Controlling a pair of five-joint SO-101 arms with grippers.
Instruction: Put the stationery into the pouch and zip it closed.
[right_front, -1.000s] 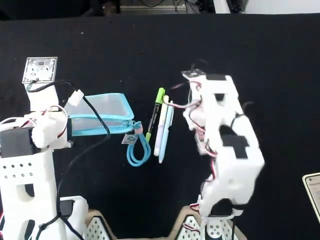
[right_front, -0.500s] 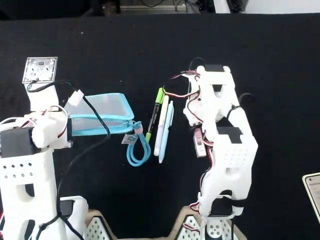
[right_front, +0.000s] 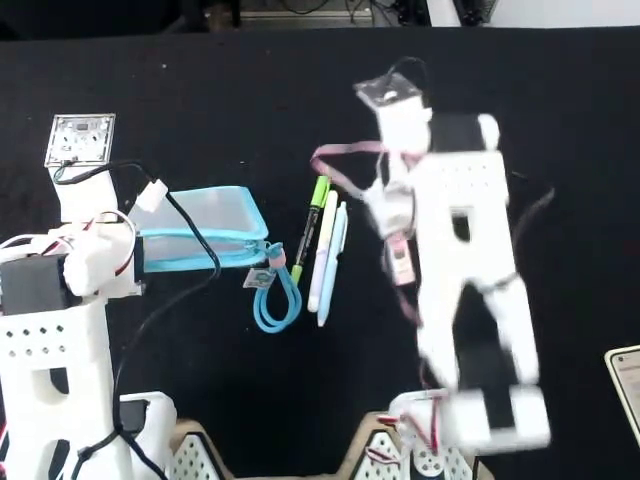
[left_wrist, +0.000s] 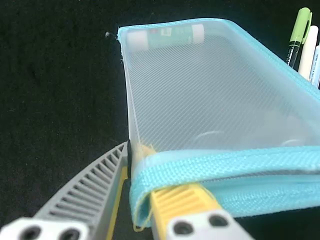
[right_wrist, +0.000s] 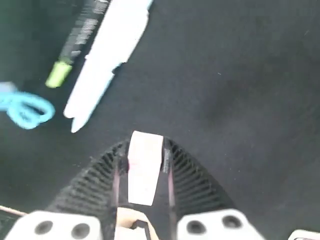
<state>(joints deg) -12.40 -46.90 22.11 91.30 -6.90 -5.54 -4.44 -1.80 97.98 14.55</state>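
The blue mesh pouch (right_front: 205, 225) lies left of centre, and my left gripper (right_front: 140, 255) is shut on its near edge (left_wrist: 150, 170). Through the mesh I see a white and green stick (left_wrist: 165, 36) lying inside the pouch (left_wrist: 210, 95). A green highlighter (right_front: 312, 222), a white pen (right_front: 323, 252) and a light blue pen (right_front: 333, 262) lie side by side right of the pouch. My right gripper (right_front: 402, 262) hangs just right of them, shut on a small pink and white eraser (right_wrist: 144, 167). The highlighter (right_wrist: 75, 45) and white pen (right_wrist: 112, 55) lie left of that gripper (right_wrist: 145, 145).
The pouch's blue strap loop (right_front: 275, 300) lies left of the pens. The left arm's camera board sits at the far left, and a phone (right_front: 625, 385) pokes in at the right edge. Loose cables hang off both arms.
The right arm has swung up and back over the table with the eraser still held in its gripper. The left arm, pouch and pens have stayed put.
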